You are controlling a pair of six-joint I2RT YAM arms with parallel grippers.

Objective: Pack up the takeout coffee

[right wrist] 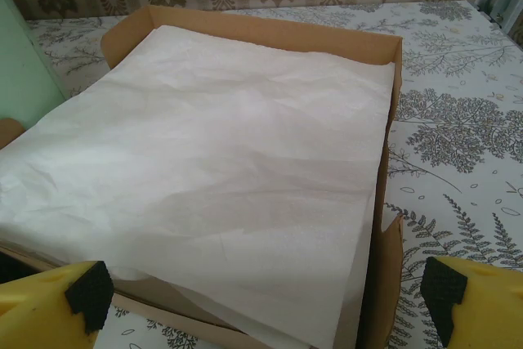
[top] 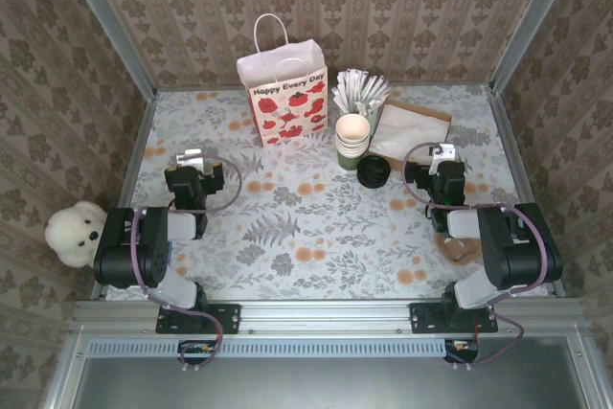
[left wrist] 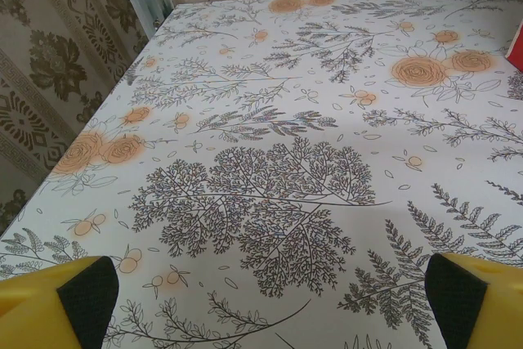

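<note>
- A small pile of round black lids is seen from above near the middle of the table (top: 287,237). It stands just in front of a stack of lidless green cups (top: 351,139).
- A white paper bag (top: 284,93) printed with red flowers and "Happy Every Day" is placed upright at the back, left of the stack.
- A bundle of white wrapped sticks (top: 360,91) is set behind the stack.
- A brown cardboard tray (top: 433,111) lined with white paper (top: 402,136) lies to the right of the cups.
- The left gripper (top: 189,156) is held over bare floral tabletop on the left, well apart from the lids. In its wrist view the left gripper (left wrist: 270,300) is spread wide with nothing between its fingers, and only the table (left wrist: 270,120) is seen beyond.
- The right gripper (top: 442,153) is positioned at the near edge of the tray, to the right of the lids. In its wrist view the right gripper (right wrist: 265,296) is likewise spread wide and empty – the tray (right wrist: 270,29) and its crumpled paper (right wrist: 229,161) are seen beyond the fingers.
- A white plush bear (top: 75,233) is seen beyond the table's left edge.
</note>
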